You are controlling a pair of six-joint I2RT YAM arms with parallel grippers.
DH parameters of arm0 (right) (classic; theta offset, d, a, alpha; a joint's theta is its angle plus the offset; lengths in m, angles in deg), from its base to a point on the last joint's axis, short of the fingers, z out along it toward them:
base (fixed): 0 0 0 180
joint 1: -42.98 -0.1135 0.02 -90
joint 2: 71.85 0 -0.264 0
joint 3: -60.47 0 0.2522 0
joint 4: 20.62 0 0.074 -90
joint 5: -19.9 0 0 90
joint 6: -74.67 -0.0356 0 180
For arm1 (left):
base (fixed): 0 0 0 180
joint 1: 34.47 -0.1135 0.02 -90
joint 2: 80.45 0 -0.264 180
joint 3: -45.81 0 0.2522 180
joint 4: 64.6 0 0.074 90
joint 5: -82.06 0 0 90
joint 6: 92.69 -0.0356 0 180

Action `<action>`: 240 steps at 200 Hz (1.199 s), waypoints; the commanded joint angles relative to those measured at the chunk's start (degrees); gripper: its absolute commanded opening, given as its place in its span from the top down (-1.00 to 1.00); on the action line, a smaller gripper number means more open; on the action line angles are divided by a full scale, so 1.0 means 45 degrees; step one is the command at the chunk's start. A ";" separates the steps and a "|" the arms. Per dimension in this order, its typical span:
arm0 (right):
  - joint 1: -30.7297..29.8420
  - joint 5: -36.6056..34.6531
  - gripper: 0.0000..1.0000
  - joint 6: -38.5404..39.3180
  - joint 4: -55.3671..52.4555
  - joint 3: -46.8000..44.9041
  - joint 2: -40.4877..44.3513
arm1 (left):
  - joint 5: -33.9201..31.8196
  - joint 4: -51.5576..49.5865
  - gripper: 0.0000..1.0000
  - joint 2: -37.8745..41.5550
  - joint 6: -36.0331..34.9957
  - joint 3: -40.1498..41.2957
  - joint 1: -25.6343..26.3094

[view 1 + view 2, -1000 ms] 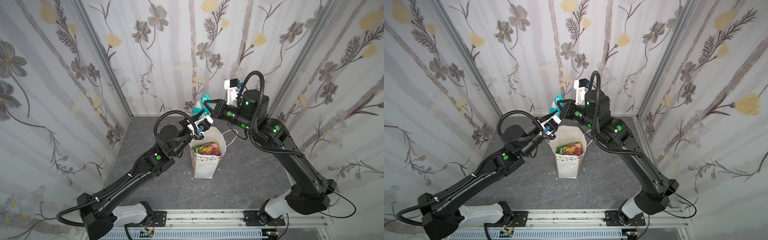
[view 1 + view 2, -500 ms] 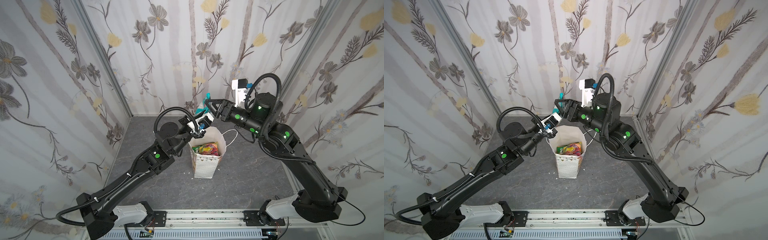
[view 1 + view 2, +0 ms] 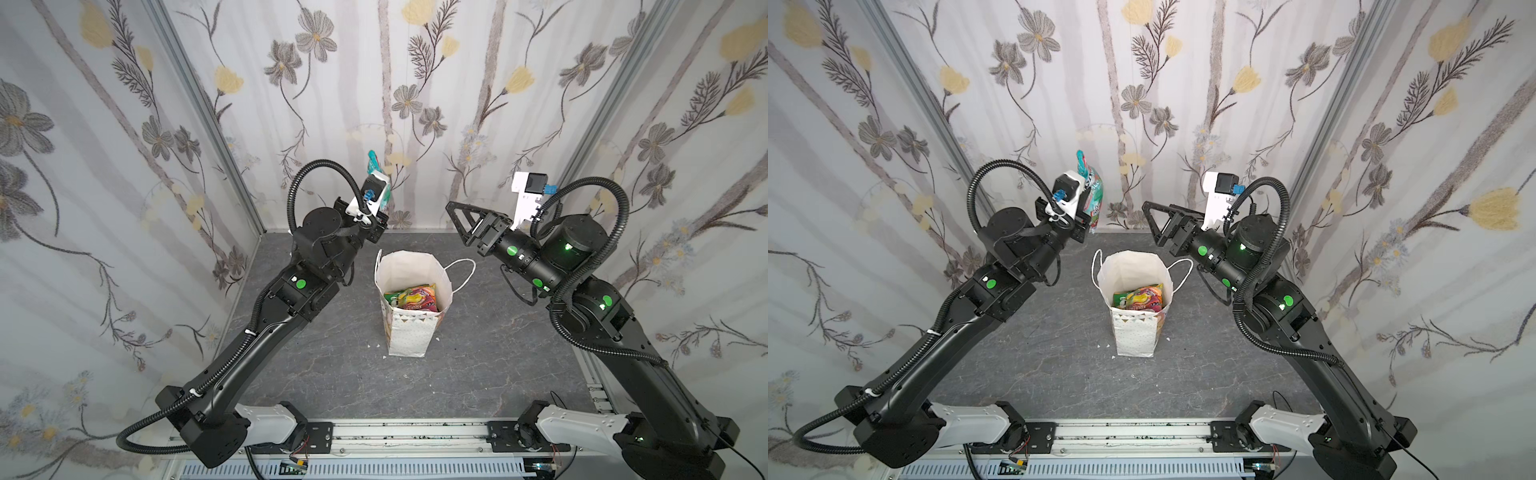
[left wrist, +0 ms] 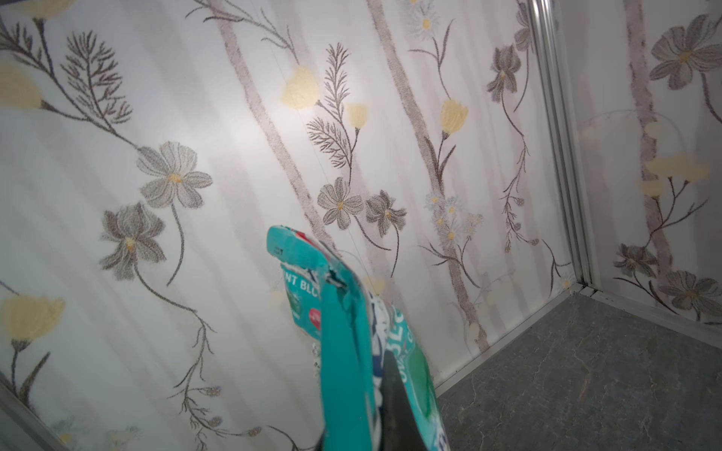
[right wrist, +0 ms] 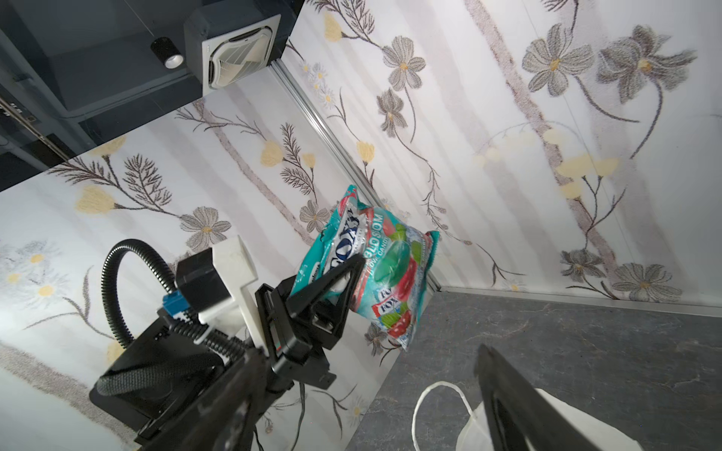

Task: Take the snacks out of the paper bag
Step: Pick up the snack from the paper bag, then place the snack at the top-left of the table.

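Aloft, one teal packet [image 5: 390, 269] tight in left fingers [image 5: 312, 306]; right fingers [image 5: 500, 390] wide, empty; two packets [image 3: 409, 297] visible in one paper bag [image 3: 409, 332].

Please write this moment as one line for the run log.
left gripper: shut on teal candy bag, in the air | right gripper: open, empty | paper bag: upright, snacks inside

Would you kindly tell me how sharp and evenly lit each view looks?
In both top views: even light, paper bag sharp, wall posts splay outward from the wide lens. Left wrist: the teal packet blurs toward the lens. Right wrist: its print is crisp; the near finger is a dark blur.
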 commanded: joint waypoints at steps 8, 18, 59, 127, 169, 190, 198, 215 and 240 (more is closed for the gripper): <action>0.0120 -0.0208 -0.99 -0.0141 0.0894 -0.0937 0.0440 | 0.1073 -0.0884 1.00 -0.0102 0.4178 -0.0395 -0.1318; 0.0168 -0.0209 -0.99 -0.0161 0.0902 -0.1246 0.0594 | 0.1408 -0.1128 1.00 -0.0151 0.5040 -0.0401 -0.1845; 0.0360 -0.0244 -0.99 -0.0498 0.0902 -0.2318 0.1080 | 0.3517 -0.1528 1.00 -0.0585 0.8766 0.0061 -0.4168; 0.0482 -0.0228 -0.99 -0.1542 0.0209 -0.4900 0.2627 | 0.7034 0.1690 1.00 -0.2378 1.3910 0.2960 -0.7110; 0.0500 -0.0514 -0.99 -0.2205 -0.0213 -0.6348 0.3895 | 0.8085 0.3729 1.00 -0.4682 1.5241 0.4130 -0.7764; 0.0490 -0.0670 -0.99 -0.2250 -0.0592 -0.6445 0.4267 | 0.8572 0.5260 1.00 -0.5973 1.6044 0.4633 -0.7907; 0.0501 -0.0767 -0.99 -0.2262 -0.0724 -0.6425 0.4403 | 0.8803 0.5952 1.00 -0.6559 1.6380 0.4699 -0.7951; 0.0492 -0.0944 -0.99 -0.2269 -0.0978 -0.6463 0.4622 | 0.9361 0.7493 1.00 -0.7862 1.7088 0.4654 -0.8001; 0.0499 -0.1120 -0.99 -0.2328 -0.1222 -0.6445 0.4848 | 0.9637 0.9328 1.00 -0.9461 1.7995 0.4609 -0.8084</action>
